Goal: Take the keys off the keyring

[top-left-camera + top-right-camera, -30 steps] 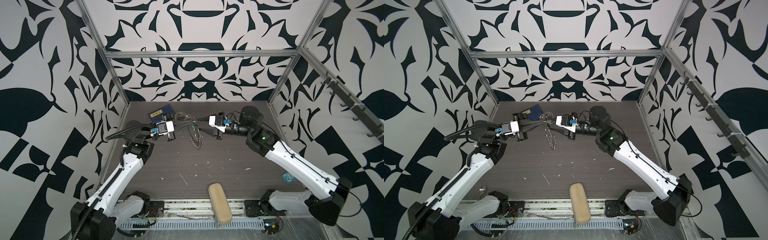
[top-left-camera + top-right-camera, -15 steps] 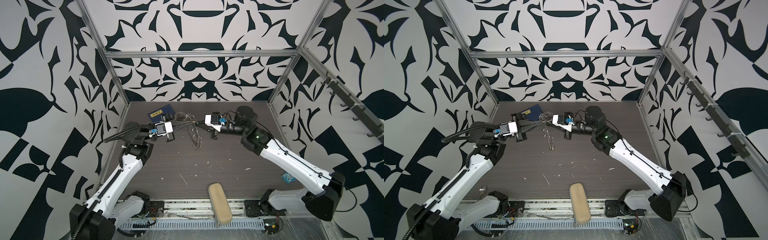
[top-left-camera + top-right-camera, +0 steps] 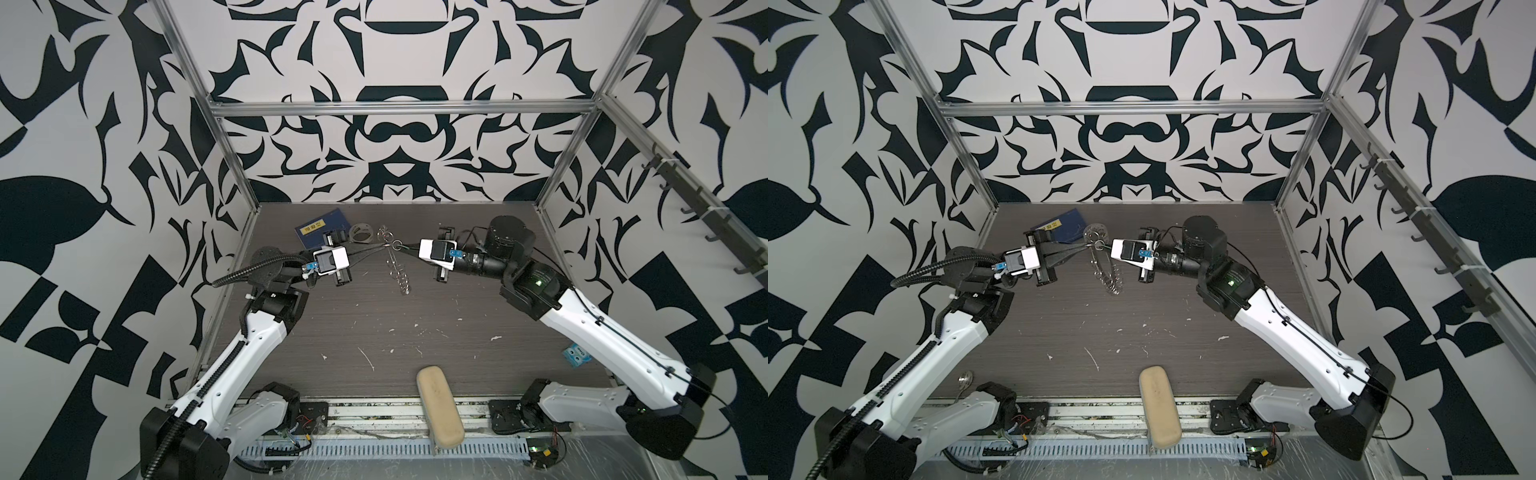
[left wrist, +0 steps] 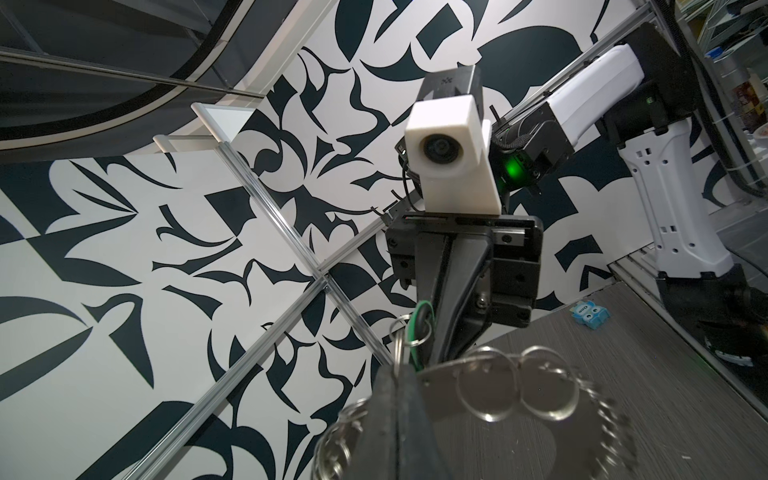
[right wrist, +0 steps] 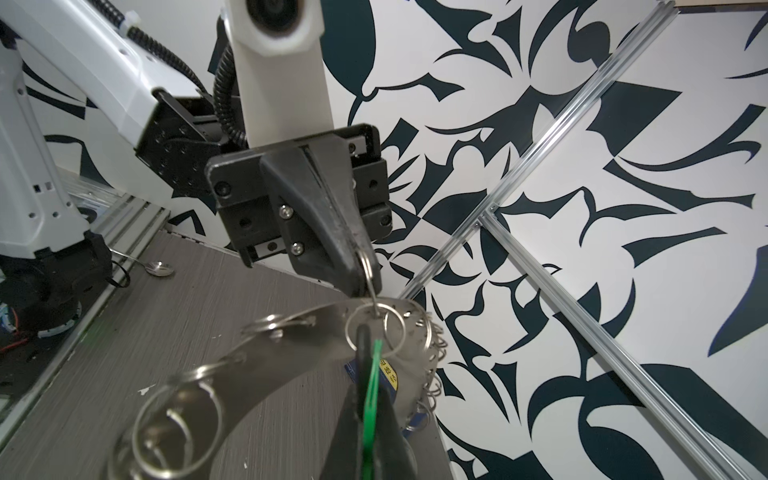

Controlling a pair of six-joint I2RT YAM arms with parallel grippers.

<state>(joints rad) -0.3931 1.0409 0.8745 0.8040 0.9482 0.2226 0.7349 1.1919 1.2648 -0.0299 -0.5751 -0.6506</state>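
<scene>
The keyring (image 3: 399, 272) is a flat grey metal disc fringed with small wire loops, and in both top views it hangs edge-on in the air over the back of the table (image 3: 415, 324). My left gripper (image 3: 385, 246) is shut on one wire loop (image 5: 368, 270) at the disc's top rim. From the other side, my right gripper (image 3: 402, 247) is shut on the keys (image 5: 371, 390), a thin green piece seen edge-on between its fingers. In the left wrist view the green piece (image 4: 420, 328) sits in a loop just past my left fingertips. The two gripper tips almost touch.
A blue book (image 3: 322, 226) and a clear tape roll (image 3: 360, 233) lie at the back left, behind the grippers. A beige case (image 3: 439, 411) rests on the front edge. A small blue item (image 3: 577, 356) lies at the right, and a metal spoon-like piece (image 3: 966, 378) at the front left.
My right gripper has moved left to the hanging keyring and shut on the green piece. The left gripper has held its place, still shut on the loop.
</scene>
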